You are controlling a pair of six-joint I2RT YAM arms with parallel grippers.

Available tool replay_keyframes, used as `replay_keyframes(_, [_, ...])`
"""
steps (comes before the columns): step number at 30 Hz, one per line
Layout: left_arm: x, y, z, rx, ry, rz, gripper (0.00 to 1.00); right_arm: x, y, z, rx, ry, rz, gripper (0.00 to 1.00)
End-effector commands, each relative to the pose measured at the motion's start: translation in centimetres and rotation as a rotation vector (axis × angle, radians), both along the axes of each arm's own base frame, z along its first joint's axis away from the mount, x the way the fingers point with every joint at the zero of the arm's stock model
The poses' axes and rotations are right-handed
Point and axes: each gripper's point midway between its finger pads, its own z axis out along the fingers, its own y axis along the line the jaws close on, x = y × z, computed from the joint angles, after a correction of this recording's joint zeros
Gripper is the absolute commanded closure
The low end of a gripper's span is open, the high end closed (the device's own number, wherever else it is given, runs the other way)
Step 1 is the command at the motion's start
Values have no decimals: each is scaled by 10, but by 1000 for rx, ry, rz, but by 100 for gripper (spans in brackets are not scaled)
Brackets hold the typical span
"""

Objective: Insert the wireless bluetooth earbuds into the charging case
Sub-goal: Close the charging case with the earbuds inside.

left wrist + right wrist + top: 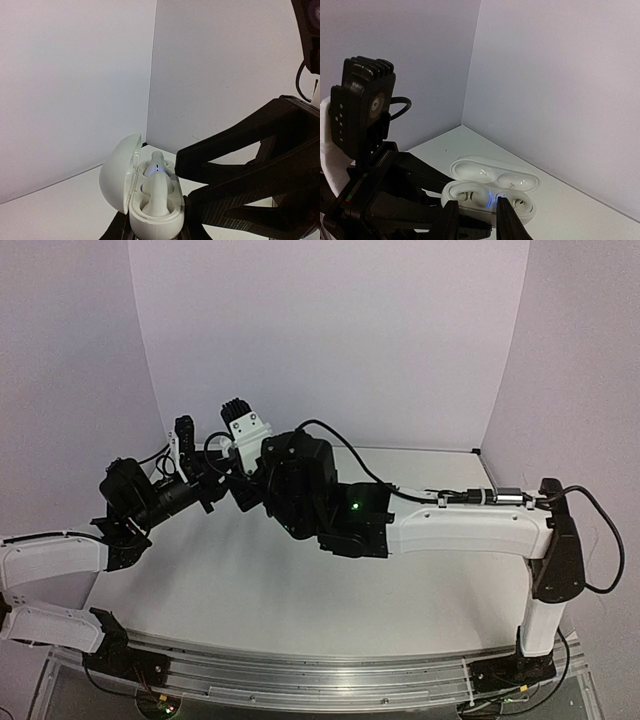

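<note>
While the left pincer [152, 232] clamps the open case [150, 216] at lower centre, we see the right pincer [182, 180], fingers parted, just right of the seated earbuds [157, 194].

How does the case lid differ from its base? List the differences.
The lid stands swung open, hollows bare; the base holds two white earbuds. A blue light glows in the base, none in the lid. The left tool grips the base, not the lid. Both are glossy white.
</note>
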Motion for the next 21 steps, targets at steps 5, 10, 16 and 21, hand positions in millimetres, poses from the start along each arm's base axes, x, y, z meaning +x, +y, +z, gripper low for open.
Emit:
replay_keyframes(5, [-2,7,39,-84,-45,21,100,-11,-18,46,61,-18,40,69])
replay_keyframes(10, [10,7,16,-7,5,58,100,-24,-22,80,136,-26,124,62])
replay_keyframes(16, [13,2,-17,282,-247,118,100,-35,-33,107,224,-7,172,60])
replay_keyframes(21, [7,2,-43,639,-797,206,100,-28,-42,103,251,24,123,57])
